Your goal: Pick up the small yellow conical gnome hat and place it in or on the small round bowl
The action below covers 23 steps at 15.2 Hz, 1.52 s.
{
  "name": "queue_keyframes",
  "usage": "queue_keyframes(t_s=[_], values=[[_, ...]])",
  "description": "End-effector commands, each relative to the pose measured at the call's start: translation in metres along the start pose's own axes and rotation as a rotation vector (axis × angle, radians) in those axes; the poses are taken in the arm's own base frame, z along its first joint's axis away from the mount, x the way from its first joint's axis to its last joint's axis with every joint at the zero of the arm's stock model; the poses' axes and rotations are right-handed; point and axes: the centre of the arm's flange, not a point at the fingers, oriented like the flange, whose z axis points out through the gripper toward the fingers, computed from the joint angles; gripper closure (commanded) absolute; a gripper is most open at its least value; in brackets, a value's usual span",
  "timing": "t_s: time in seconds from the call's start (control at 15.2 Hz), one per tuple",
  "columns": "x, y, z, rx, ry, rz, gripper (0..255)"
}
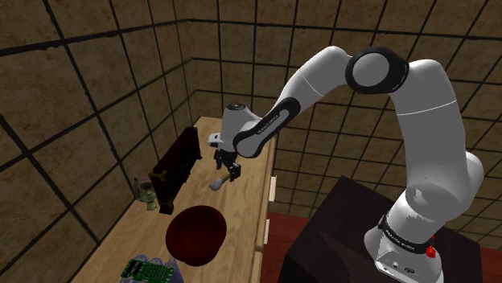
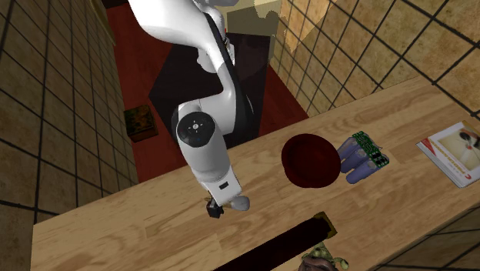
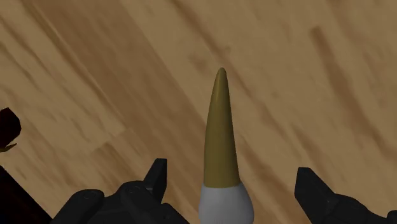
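wrist view: olive hat with grey base between the wide-open gripper fingers, untouched. shoulder view adds dark red bowl nearby, dark board along the tabletop wall edge.

Shoulder view beside stand, second exterior high opposite, wrist close; shared tabletop.

The counter carries one olive-yellow cone-shaped hat, one dark red round bowl, one long dark panel, one small figurine, one green circuit board and one white-and-red booklet. One small brown box sits on the floor. There is one white arm, bearing one black gripper.
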Motion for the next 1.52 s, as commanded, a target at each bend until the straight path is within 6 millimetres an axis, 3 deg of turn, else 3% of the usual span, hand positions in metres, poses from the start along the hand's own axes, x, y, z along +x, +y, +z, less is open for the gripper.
queue_keyframes(t_s=[0.0,0.33,0.79,0.86,1.45], values=[[-0.003,0.001,0.011,-0.007,0.007,-0.041,0],[-0.003,0.001,0.035,-0.007,0.007,-0.041,0],[-0.003,0.001,0.035,-0.007,0.007,-0.041,0],[-0.003,0.001,0.035,-0.007,0.007,-0.041,255],[-0.003,0.001,0.035,-0.007,0.007,-0.041,255]])
